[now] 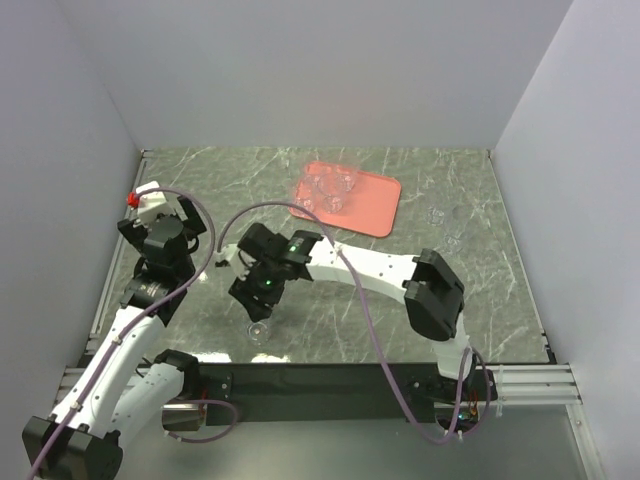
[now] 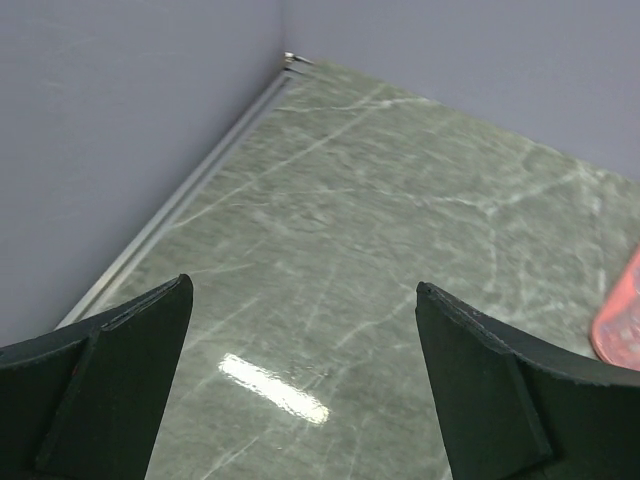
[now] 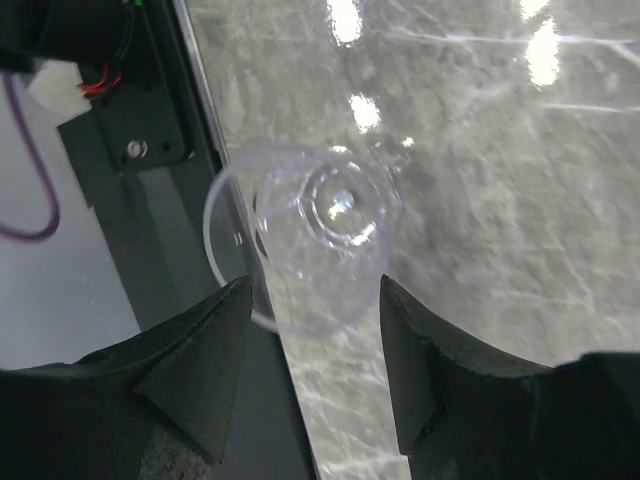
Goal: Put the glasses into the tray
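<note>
With right claw (image 3: 312,290) spread over glass (image 3: 330,215) at six o'clock, sink lower, pinch gently, lift toward tray (image 1: 380,210) at twelve.

1. The table (image 1: 230,180) is a grey-green marbled slab with pale veins. It is glossy enough to throw back bright lamp glints.
2. A metal rail (image 2: 200,185) borders its left side where it meets the wall, and a black strip (image 1: 330,378) runs along its near edge.
3. The tray (image 1: 383,212), salmon-pink with rounded corners, lies flat on the far half, a little right of centre and slightly askew to the table's edges.
4. The front glass (image 1: 258,331) stands on bare marble just beside the black strip, left of centre and well apart from the tray.
5. Two right-side glasses (image 1: 437,213) stand on the marble near the tray's right end. They are close together, one a little nearer the front than the other, and only their rims and glints show.
</note>
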Available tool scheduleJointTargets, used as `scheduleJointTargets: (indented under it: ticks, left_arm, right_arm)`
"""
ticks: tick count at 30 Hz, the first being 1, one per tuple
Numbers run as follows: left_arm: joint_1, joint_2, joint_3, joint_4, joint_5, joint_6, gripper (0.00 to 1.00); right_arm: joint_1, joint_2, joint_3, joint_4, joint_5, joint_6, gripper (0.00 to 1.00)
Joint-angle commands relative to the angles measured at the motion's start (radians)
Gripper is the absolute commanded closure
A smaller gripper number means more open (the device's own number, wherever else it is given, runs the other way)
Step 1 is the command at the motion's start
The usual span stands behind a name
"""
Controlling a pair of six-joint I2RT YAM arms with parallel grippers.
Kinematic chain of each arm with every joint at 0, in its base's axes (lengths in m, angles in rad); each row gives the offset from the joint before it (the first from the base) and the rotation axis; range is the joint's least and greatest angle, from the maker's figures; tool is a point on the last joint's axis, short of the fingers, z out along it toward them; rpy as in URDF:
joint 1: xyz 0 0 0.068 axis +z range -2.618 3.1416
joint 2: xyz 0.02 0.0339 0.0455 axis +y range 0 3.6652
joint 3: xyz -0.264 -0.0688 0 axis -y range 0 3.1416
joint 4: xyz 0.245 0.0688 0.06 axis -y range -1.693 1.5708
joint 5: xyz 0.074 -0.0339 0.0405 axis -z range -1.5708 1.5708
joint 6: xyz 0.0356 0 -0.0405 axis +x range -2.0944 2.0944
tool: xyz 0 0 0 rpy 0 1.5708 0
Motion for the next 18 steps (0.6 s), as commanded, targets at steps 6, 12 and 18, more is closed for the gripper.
scheduleJointTargets:
  ticks: [6, 12, 18]
  left_arm:
    - [0.006, -0.044, 0.01, 0.014, -0.194, -0.069, 0.01]
    - [0.006, -0.054, 0.008, 0.013, -0.196, -0.071, 0.01]
    - [0.006, -0.063, 0.007, 0.014, -0.204, -0.069, 0.01]
  right_arm:
    - [0.076, 0.047, 0.062, -0.001, 0.26, 0.076, 0.39]
    - [0.131, 0.068, 0.072, -0.008, 0.347, 0.041, 0.41]
    - [0.146, 0.105, 0.082, -0.019, 0.403, 0.025, 0.55]
